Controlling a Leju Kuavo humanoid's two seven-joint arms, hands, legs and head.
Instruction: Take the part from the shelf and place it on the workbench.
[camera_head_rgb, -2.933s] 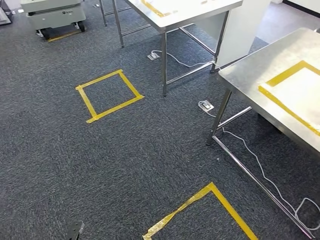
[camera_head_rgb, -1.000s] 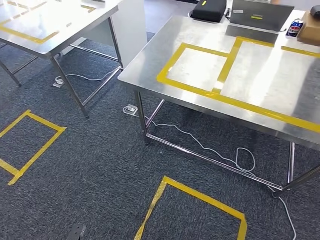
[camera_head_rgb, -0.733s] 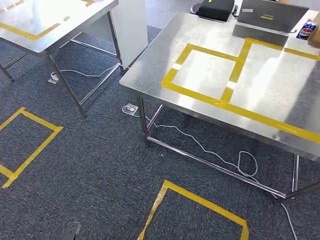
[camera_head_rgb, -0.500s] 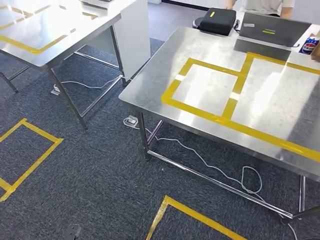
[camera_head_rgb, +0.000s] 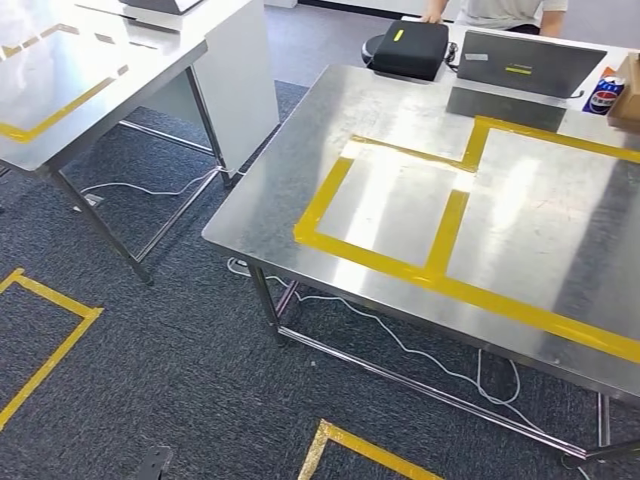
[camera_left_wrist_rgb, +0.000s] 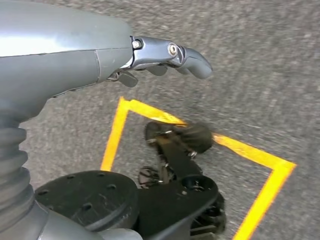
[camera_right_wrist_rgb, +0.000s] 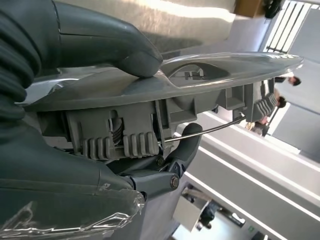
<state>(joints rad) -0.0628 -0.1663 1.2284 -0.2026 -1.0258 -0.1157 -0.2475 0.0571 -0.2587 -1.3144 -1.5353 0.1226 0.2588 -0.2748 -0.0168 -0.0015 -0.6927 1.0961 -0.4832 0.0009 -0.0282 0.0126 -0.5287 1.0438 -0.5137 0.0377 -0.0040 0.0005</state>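
Note:
The steel workbench (camera_head_rgb: 377, 105) stands ahead of me, marked with yellow tape rectangles (camera_head_rgb: 445, 225). In the right wrist view my right hand (camera_right_wrist_rgb: 75, 165) grips a long grey plastic part (camera_right_wrist_rgb: 211, 67) with a ribbed underside and a thin metal rod. The thumb (camera_right_wrist_rgb: 109, 42) presses on one face and the dark fingers (camera_right_wrist_rgb: 183, 147) curl under the other. My left hand (camera_left_wrist_rgb: 113, 55) hangs above the carpet with its fingers (camera_left_wrist_rgb: 188, 57) stretched out and nothing in them.
A second steel table (camera_head_rgb: 75, 70) with a white panel (camera_head_rgb: 241, 70) stands to the left. On the workbench's far edge lie a black case (camera_head_rgb: 411, 45), a laptop (camera_head_rgb: 528, 60) and a can (camera_head_rgb: 604, 95). A person (camera_head_rgb: 498, 10) is behind it. Cables (camera_head_rgb: 392, 335) run underneath.
The camera has turned and moved, so the whole scene shifted. The workbench now lies nearer and more central, and the floor squares have slid to the left and bottom edges.

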